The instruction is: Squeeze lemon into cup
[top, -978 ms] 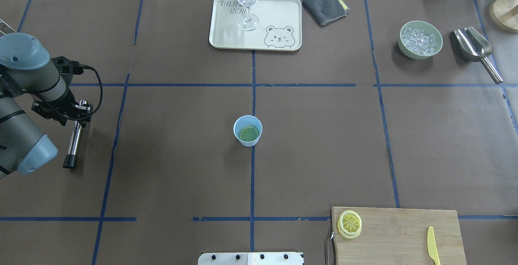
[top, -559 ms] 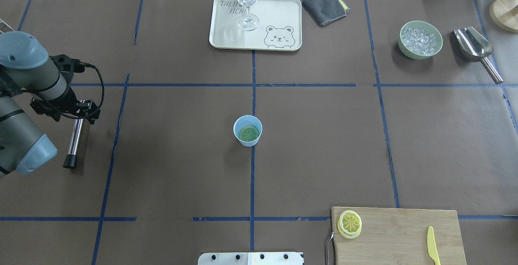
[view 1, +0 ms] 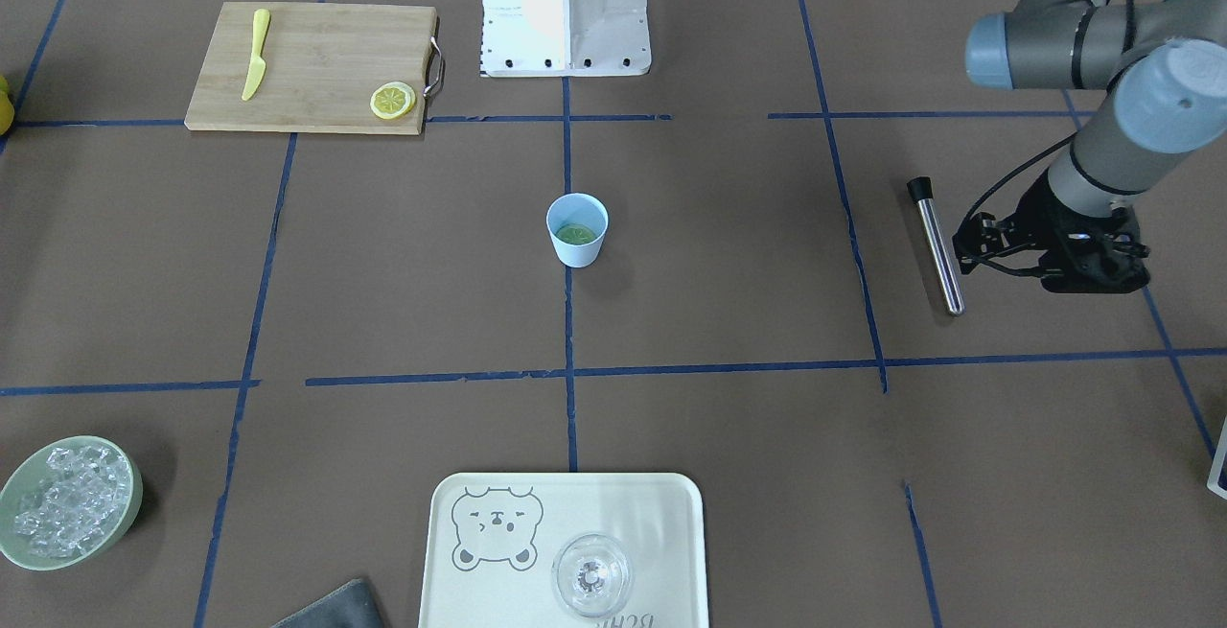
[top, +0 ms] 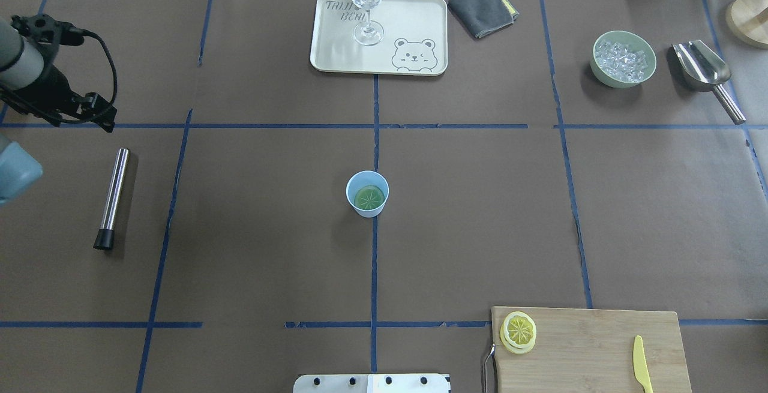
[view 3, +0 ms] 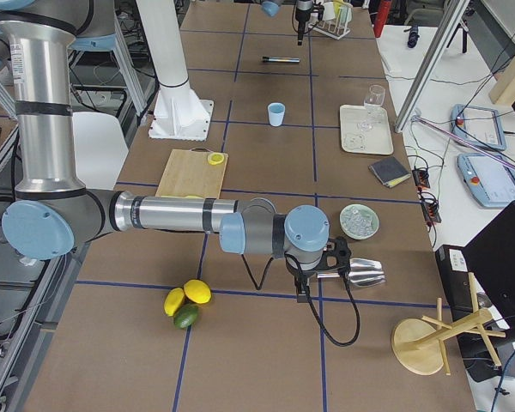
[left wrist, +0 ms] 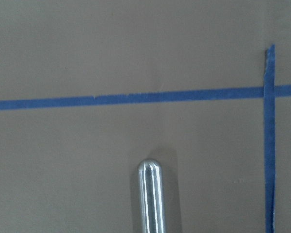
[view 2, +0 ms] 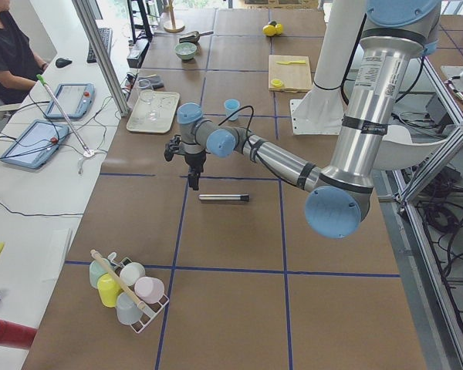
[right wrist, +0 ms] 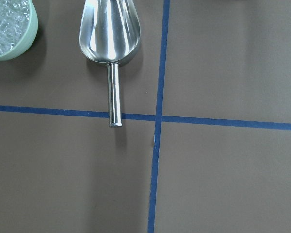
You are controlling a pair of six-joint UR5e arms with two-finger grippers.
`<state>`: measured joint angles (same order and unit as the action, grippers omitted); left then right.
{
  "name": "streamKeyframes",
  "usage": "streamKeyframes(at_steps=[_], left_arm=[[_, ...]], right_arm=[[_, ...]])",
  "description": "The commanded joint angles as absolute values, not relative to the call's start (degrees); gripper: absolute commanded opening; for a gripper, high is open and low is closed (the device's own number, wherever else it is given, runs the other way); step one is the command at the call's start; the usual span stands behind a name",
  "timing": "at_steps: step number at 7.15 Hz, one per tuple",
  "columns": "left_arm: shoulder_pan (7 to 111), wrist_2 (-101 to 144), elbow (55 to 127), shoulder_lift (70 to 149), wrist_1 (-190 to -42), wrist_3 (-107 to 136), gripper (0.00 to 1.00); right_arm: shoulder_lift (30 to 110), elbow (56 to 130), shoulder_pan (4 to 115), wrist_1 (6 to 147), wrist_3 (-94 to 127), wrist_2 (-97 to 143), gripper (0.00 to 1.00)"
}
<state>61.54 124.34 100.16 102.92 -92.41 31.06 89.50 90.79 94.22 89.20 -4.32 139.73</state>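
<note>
Lemon [top: 368, 197] lies as a round, segmented slice flat on the bottom of the cup [top: 367, 213], and it looks greenish down there. The cup stands upright at the middle of the table [top: 480, 231], on the blue tape line. Two stacked slices [top: 519, 329] sit at the handle end of the cutting board [top: 600, 345], on your right arm's side and well apart from the cup.

The metal rod [top: 113, 195] lies flat on the table at the far left. Your left end effector [view 2: 193, 179] hangs above the table beyond the rod's rounded end and grasps nothing. Whether its fingers are spread or closed I cannot tell, since its wrist view shows only the rod's tip and tape. With the slice in the cup and the rod lying apart, I judge the pressing done and the step in hand to be clearing the left arm.

To do that well:
- Raise the wrist straight up before you swing it.
- Mind the looped cable at the wrist so it does not catch the rod, which would roll easily on the paper.
- Route the arm outward, away from the cup, which is light and would tip at a nudge.

Your right end effector [view 3: 302, 290] hovers by the steel scoop [right wrist: 110, 34] and the pale-green bowl [right wrist: 33, 30] of ice. Its grip state cannot be told either. If you want more juice, it has a long reach to the board, so plan it around the bowl.
</note>
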Motion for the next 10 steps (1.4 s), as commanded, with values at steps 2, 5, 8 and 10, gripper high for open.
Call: streamKeyframes(at_steps=[2, 5, 8, 10], left_arm=[[71.25, 126.04, 99.32, 101.00, -91.85, 17.96, 1.00], [79.70, 132.94, 98.44, 96.34, -92.11, 7.75, 1.00], [85.23, 133.50, 97.83, 92.82, -92.37, 6.16, 1.00], [86.56, 133.42, 96.78, 90.89, -92.02, -2.85, 1.00]], right_arm=[[87.72, 91.32, 91.43, 89.21, 3.66, 139.39, 1.00], [86.92, 91.23, 87.72, 88.69, 8.34, 136.25, 1.00], [87.10, 90.53, 87.63, 85.34, 7.91, 134.12, 1.00], [87.19, 90.44, 87.63, 85.34, 7.74, 134.12, 1.00]])
